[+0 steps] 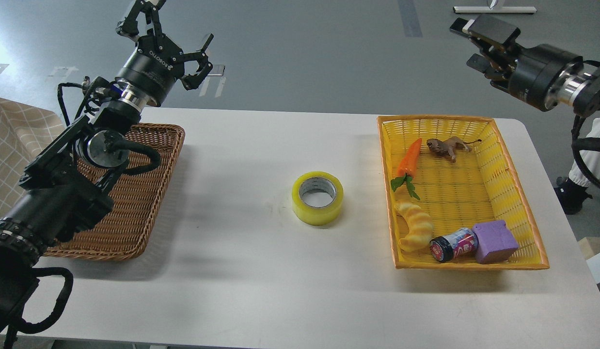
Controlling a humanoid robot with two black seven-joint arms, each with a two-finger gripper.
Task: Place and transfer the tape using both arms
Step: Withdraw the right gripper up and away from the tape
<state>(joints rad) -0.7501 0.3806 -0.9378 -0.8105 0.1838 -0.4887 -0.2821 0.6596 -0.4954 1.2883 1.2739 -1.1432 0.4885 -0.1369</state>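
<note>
The tape [317, 197], a yellow translucent roll with a pale core, lies flat on the white table [261, 271] near its middle. My left gripper [171, 36] is raised above the far left of the table, over the back of a brown wicker basket [130, 194]; its fingers are spread open and empty. My right gripper [479, 41] is raised at the far right, beyond the back of a yellow basket [523, 203]; its fingers look spread and hold nothing. Both grippers are far from the tape.
The yellow basket holds a toy carrot [409, 159], a brown lion figure [448, 147], a yellow twisted bread toy [414, 224], a small jar [452, 245] and a purple block [495, 241]. A checked cloth [14, 145] lies at the far left.
</note>
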